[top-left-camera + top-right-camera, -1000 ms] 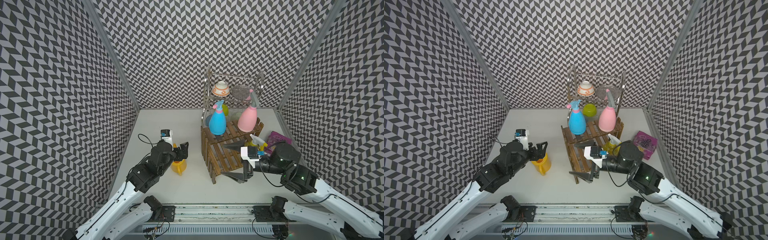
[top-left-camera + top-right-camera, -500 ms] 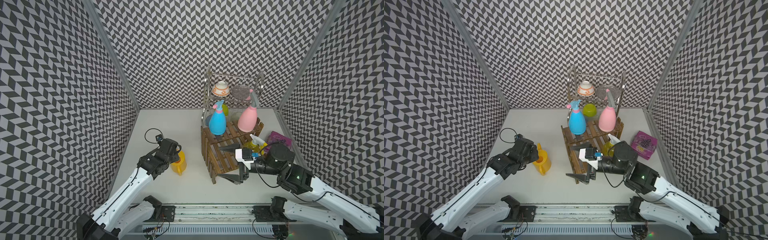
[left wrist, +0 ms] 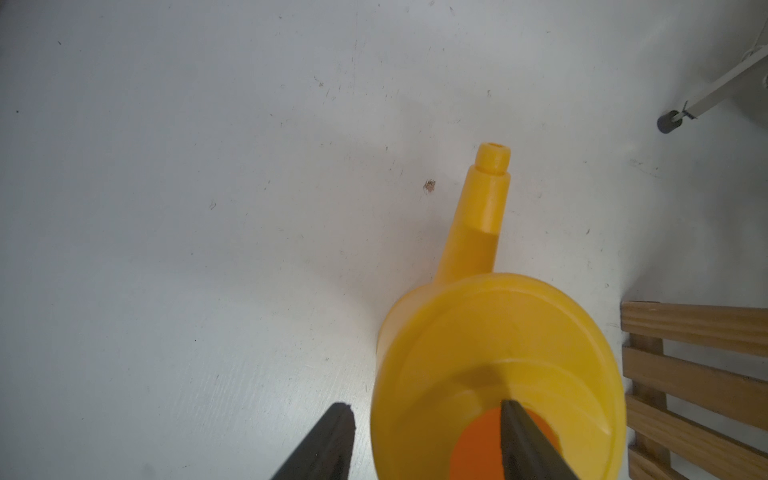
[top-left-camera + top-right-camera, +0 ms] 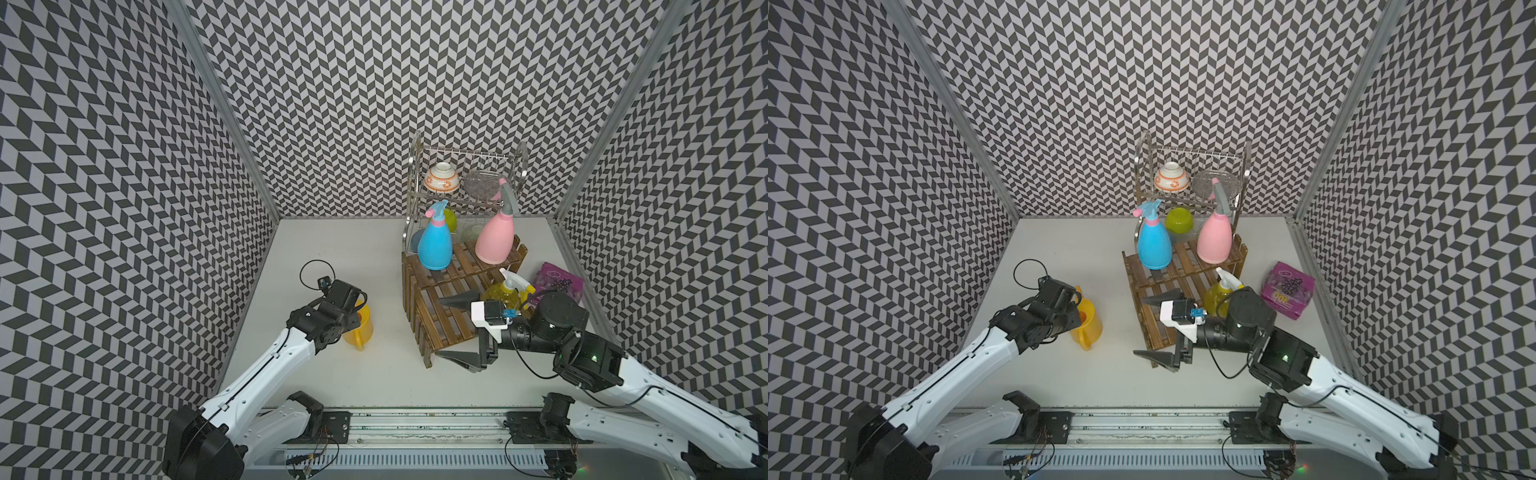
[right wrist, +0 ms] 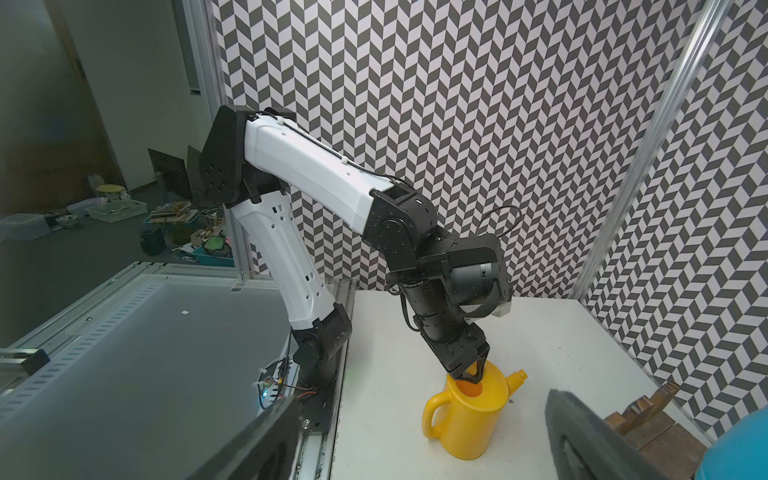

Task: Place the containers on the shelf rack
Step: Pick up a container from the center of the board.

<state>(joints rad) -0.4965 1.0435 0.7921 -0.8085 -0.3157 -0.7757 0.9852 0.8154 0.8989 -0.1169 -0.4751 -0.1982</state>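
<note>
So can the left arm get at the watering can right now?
Probably yes. Its jaws straddle the rim of the can, one inside the mouth and one outside the wall, not closed on it, and nothing else stands in the way.

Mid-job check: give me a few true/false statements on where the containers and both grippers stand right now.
1. The blue spray bottle stands upright on the wooden shelf rack. True.
2. The yellow watering can sits on the rack. False: it stands on the table, beside the rack.
3. The left gripper has one finger inside the watering can's opening and one outside. True.
4. The right gripper holds the translucent yellow spray bottle. False: its jaws are wide open and empty at the rack's front; the bottle stands untouched.
5. The pink spray bottle lies on its side. False: it stands upright on the rack's upper step.
</note>
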